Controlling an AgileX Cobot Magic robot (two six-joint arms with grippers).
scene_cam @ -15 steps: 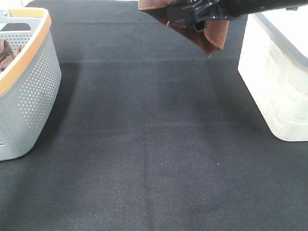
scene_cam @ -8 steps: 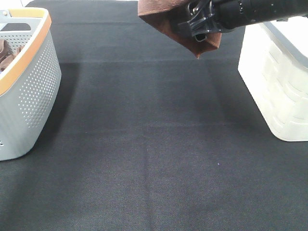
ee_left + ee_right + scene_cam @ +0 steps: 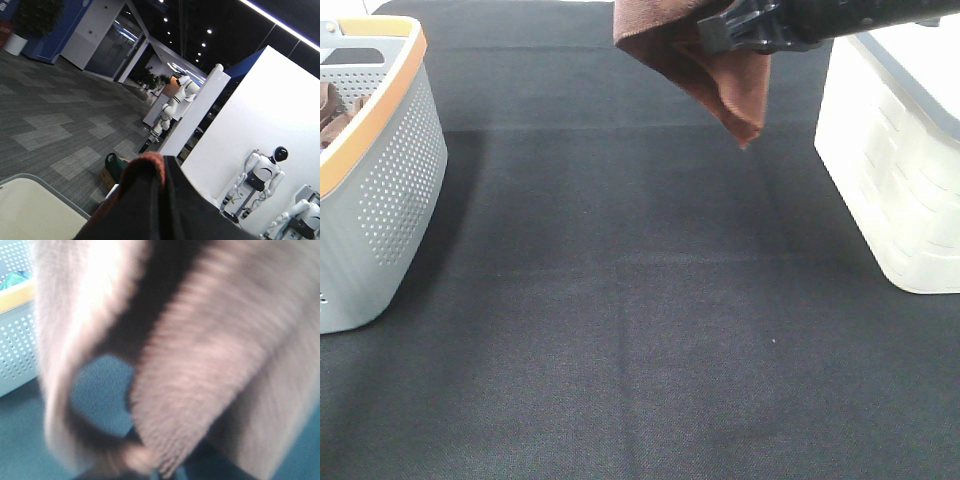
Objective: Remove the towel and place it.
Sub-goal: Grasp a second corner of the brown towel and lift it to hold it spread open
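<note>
Swung lower since half a second ago, the towel (image 3: pixel 735 88) hangs pinched in the right tool (image 3: pixel 718 33).

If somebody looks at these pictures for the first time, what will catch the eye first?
First the rust-brown microfibre towel, hanging above the far side of the black table, clamped in the black right gripper. Next, the grey perforated basket with an orange rim at the left and the white plastic bin at the right.
</note>
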